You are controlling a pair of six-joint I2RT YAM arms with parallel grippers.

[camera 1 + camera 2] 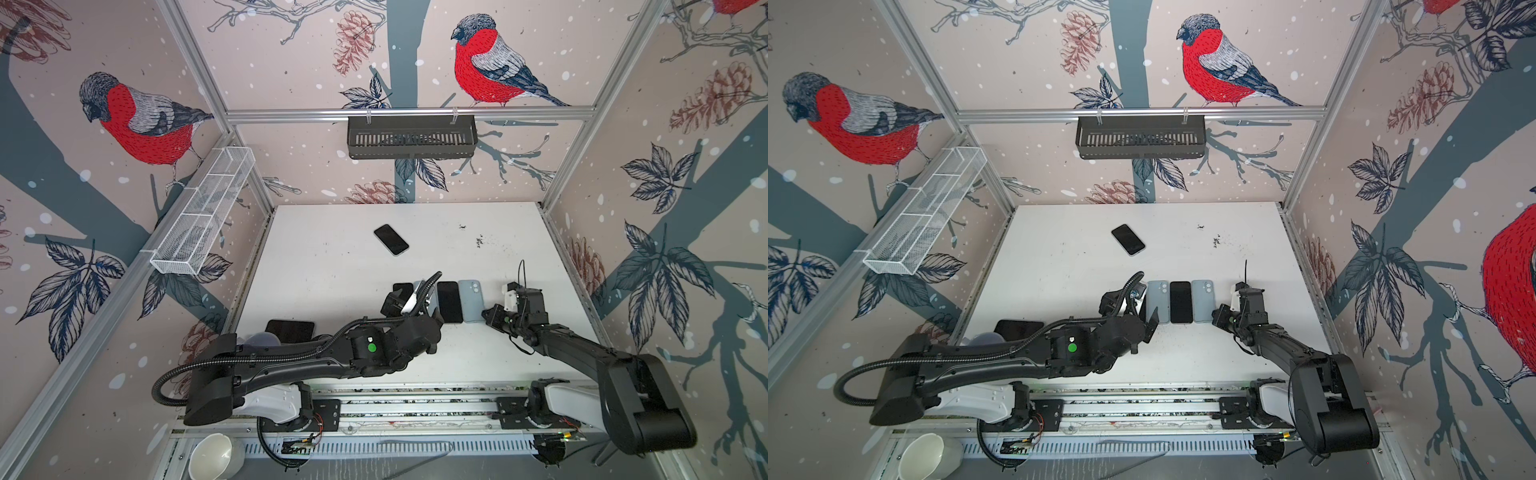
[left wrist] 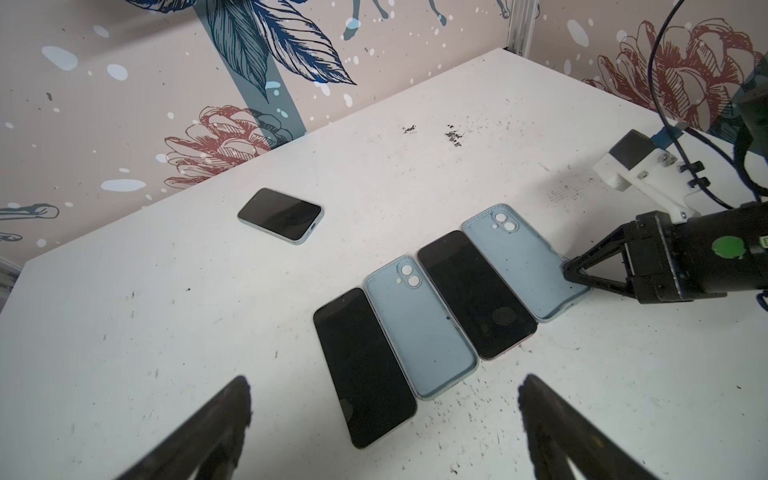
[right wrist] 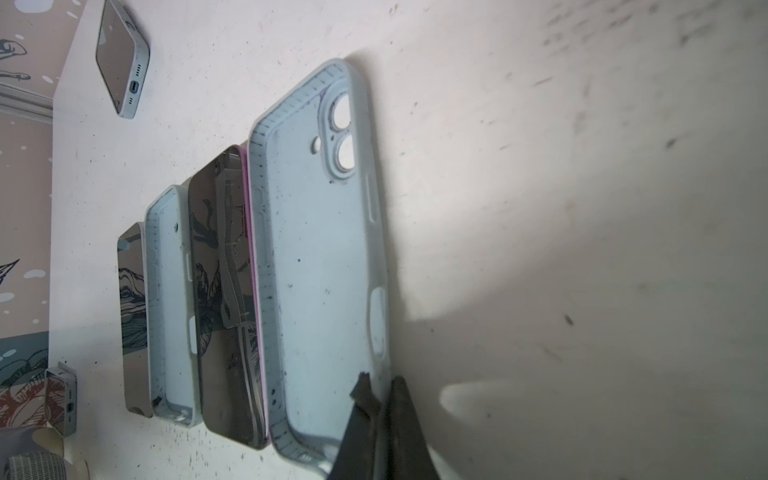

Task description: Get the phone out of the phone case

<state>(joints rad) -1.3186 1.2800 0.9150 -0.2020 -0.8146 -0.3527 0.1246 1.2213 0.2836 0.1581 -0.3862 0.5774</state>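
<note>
Right gripper [image 3: 380,388] pinches rim of empty blue case [image 3: 316,257]; left gripper [image 2: 385,381] hangs wide. Cased phone [image 1: 391,240] lies well apart, far back. Pull now and you may drag case into bare phone [image 3: 220,291], scattering row.

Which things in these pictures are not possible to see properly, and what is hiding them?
Leftmost phone: both top views, left arm covers nearly all.
Dark flat device: top view, the arm hides part; phone or tablet unclear.
White bowl: top views, cut by the bottom edge.
Right gripper: right wrist view, it hides the case rim; grip unclear.
</note>
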